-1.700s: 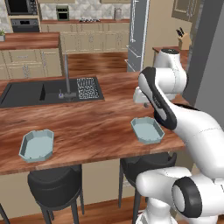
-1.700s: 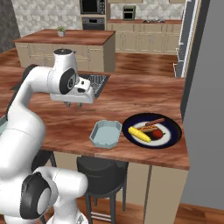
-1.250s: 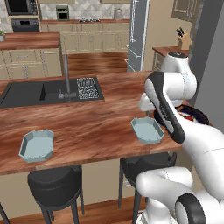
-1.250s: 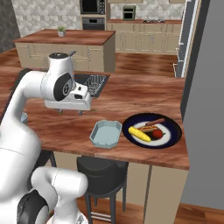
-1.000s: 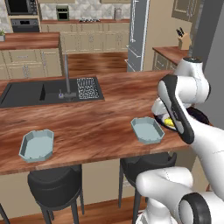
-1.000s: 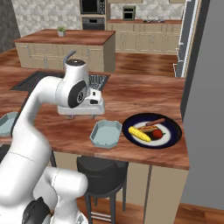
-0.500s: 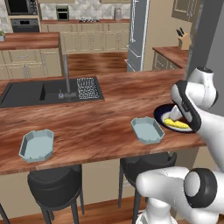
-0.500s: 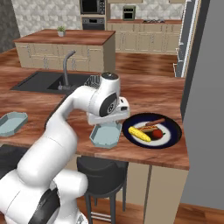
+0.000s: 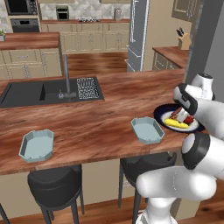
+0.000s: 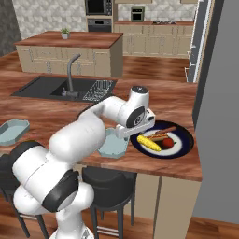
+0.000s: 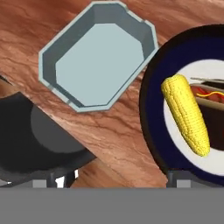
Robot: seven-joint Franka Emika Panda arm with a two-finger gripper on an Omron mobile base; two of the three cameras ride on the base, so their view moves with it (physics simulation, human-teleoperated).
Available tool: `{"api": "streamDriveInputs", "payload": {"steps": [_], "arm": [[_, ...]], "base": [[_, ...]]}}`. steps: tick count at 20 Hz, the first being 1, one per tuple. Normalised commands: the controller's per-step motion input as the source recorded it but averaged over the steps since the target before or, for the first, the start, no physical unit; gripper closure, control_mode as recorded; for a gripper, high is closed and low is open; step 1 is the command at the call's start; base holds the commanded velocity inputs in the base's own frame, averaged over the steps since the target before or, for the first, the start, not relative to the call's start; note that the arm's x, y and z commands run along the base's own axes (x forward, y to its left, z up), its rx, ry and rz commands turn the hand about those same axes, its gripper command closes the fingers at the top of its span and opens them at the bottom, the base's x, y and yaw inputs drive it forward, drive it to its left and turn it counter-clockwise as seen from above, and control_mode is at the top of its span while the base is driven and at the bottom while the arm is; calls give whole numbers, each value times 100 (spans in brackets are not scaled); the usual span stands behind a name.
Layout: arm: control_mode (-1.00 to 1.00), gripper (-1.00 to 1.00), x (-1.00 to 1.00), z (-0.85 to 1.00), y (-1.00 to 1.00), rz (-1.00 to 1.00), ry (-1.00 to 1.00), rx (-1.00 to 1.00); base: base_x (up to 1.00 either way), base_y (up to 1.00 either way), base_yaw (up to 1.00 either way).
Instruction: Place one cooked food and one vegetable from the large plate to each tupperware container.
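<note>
On the wooden counter [image 9: 100, 122], the large plate [image 10: 183, 147] carries the corn cob [image 11: 186, 113], a bun sausage [image 10: 158, 137] and a red vegetable [image 10: 168, 142]. Just beside it sits one tupperware container [image 11: 97, 57]. The gripper [image 10: 140, 126] hovers between them, jaws spread wide and holding nothing.
</note>
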Motion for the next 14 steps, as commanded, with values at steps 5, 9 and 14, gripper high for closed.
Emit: {"api": "streamDriveInputs", "payload": {"steps": [5,9,14], "arm": [[-100,-100,65,-43,-11,-2,0,-6],[-100,-100,61,-38,-5,-9,0,-5],[-100,-100,20,-43,-16,-1,0,-1]], "base": [[0,0,0],[0,0,0],[0,0,0]]}}
